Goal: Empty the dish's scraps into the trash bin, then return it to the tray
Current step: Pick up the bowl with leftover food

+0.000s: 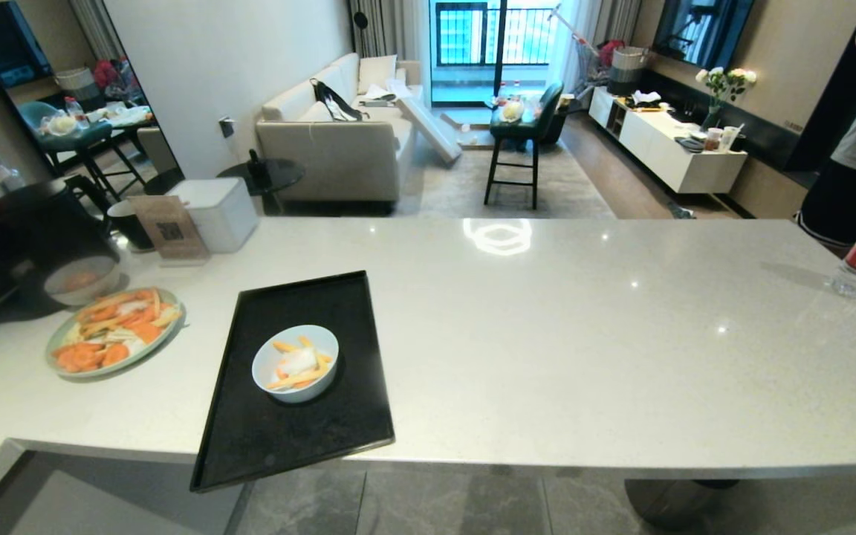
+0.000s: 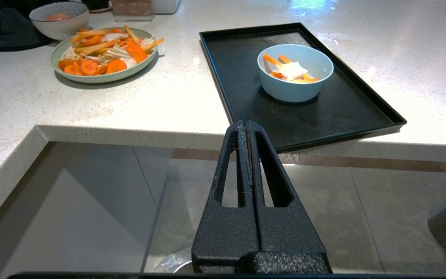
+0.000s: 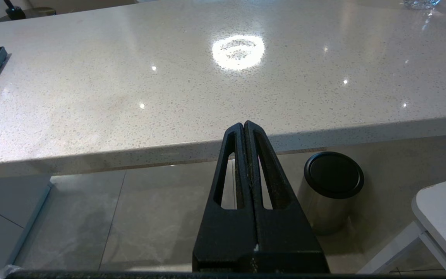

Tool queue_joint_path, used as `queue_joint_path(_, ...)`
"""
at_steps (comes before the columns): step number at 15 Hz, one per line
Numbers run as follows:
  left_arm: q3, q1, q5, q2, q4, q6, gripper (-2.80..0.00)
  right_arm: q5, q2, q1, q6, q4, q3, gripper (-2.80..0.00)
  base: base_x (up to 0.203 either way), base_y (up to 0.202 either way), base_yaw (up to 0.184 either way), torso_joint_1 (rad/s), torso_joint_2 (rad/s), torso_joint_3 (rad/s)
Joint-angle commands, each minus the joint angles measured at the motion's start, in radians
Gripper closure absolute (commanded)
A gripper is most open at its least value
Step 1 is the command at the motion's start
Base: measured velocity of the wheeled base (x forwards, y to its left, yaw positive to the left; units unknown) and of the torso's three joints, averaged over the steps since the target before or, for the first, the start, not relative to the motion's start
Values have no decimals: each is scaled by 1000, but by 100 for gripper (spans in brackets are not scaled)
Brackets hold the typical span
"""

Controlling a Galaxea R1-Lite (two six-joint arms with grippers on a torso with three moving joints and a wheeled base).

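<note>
My left gripper (image 2: 246, 128) is pressed shut and empty, above counter height near the tray (image 2: 242, 97); the bowl (image 2: 295, 73) of scraps (image 2: 292, 71) sits mid-tray. I should open wide and take its rim level, so nothing spills

Your left gripper (image 2: 245, 124) and right gripper (image 3: 244, 124): fingers pressed together, empty, apparently parked above counter height; arms outside head view.

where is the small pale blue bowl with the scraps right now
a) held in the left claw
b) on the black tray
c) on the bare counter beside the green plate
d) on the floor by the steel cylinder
b: the bowl sits on the black tray, scraps inside, no claw touching it.
</note>
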State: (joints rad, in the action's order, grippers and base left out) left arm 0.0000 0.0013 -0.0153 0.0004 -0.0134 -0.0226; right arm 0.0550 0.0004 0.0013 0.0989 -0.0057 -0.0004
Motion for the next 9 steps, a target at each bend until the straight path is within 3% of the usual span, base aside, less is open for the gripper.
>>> queue_joint_path(1,0,0,0,0,0,0,0,0,0,0,1,0,0,0,0,0,0,0,0,0)
queue_joint_path(9,0,0,0,0,-2,-5,0,0,0,0,1,0,0,0,0,0,0,0,0,0)
